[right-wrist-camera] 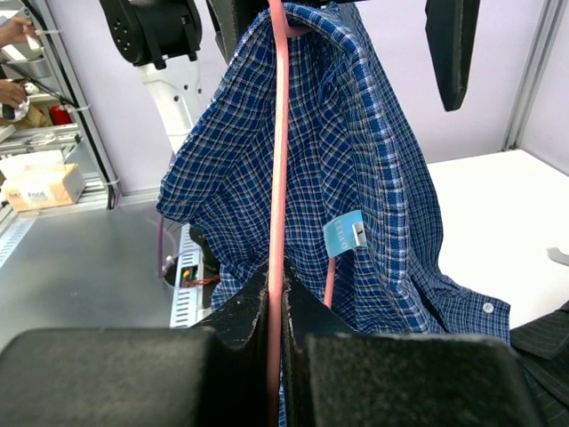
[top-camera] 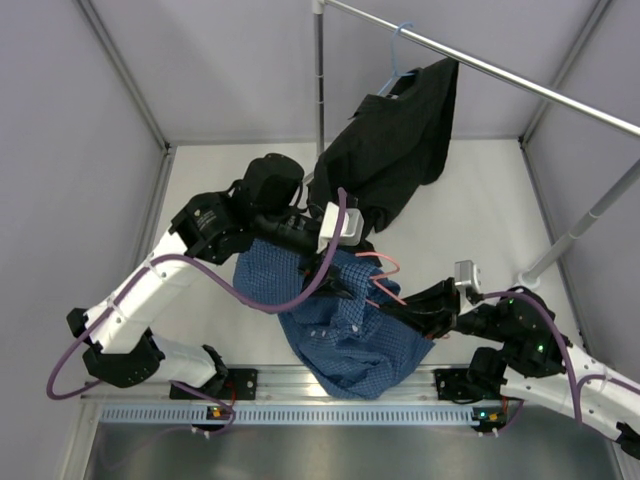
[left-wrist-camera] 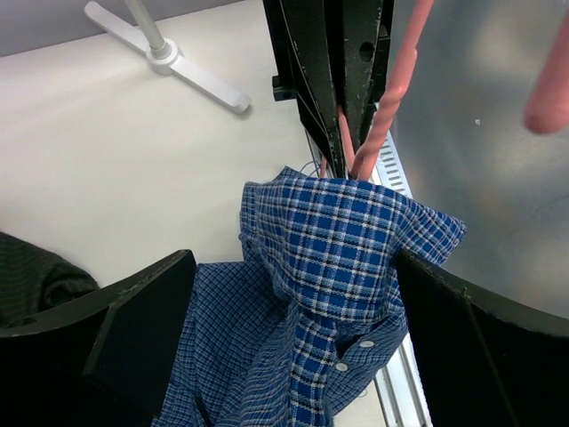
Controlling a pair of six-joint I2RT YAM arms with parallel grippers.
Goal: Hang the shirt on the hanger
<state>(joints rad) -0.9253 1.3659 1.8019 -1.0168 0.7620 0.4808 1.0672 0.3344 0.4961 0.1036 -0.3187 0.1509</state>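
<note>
Shirt point(top-camera: 345, 335) hangs draped on the pink hanger point(top-camera: 388, 260) above the middle of the desk's point(top-camera: 480, 220) near edge, with the left fingers point(top-camera: 340, 285) at its top and the right fingers point(top-camera: 410, 305) just beside it. In the left wrist view, the left fingers stand wide apart with the collar point(left-wrist-camera: 347, 236) between them, and the right fingers clamp the hanger just above it. In the right wrist view, the right fingers are pressed together on the hanger's wire, and the shirt hangs just beyond them.
</note>
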